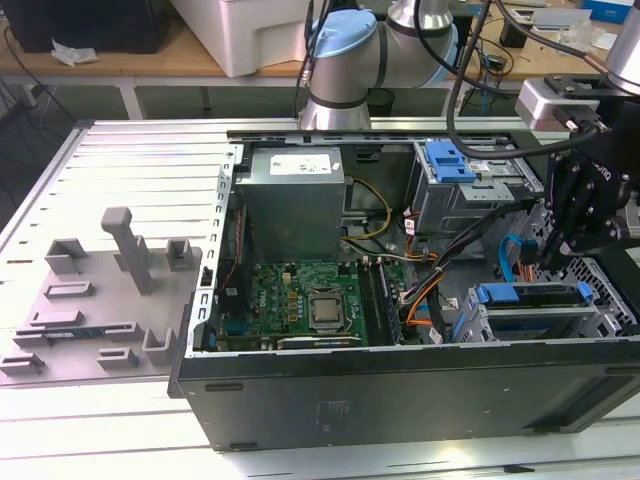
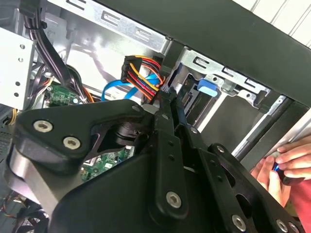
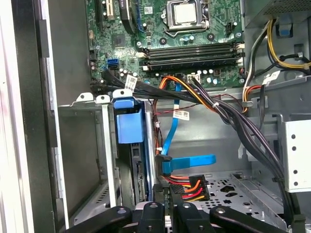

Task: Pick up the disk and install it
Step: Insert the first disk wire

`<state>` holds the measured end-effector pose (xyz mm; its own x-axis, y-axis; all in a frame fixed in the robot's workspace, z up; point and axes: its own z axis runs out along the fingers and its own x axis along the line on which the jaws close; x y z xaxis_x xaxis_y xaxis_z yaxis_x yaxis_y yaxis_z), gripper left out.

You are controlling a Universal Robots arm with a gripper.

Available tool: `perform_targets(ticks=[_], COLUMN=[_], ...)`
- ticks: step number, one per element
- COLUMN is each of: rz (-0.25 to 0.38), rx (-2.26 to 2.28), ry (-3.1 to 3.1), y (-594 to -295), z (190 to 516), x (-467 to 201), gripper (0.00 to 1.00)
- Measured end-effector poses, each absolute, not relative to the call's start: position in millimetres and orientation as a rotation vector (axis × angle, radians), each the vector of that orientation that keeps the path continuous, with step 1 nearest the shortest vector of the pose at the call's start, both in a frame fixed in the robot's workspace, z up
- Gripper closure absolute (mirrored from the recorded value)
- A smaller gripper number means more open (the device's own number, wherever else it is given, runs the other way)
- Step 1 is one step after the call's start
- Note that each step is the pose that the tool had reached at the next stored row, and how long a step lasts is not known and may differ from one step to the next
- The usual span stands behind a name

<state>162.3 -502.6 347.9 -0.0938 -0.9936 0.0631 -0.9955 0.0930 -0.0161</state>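
Grey slatted table (image 1: 120,150) carries an open computer case (image 1: 400,400).
At three o'clock, the gripper (image 1: 542,252), claw pressed together, hangs by the disk (image 1: 530,303).

Item counts: one open black metal computer case (image 1: 400,400) on the slatted worktop (image 1: 130,150); one green motherboard (image 1: 290,290) with one silver processor socket (image 1: 325,308); one grey box power supply (image 1: 292,200); one blue-bracketed silver disk (image 1: 530,295); several blue plastic latch pieces (image 1: 448,160); one grey moulded fixture plate (image 1: 90,300); one black robot hand (image 3: 170,196).
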Motion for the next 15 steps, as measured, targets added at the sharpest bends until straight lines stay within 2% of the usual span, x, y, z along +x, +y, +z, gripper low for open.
perform_targets(ticks=[15], rz=[0.095], rx=[2.099], ry=[-2.298], y=[-514.5], z=[350.6], x=[158.0], gripper=[0.84])
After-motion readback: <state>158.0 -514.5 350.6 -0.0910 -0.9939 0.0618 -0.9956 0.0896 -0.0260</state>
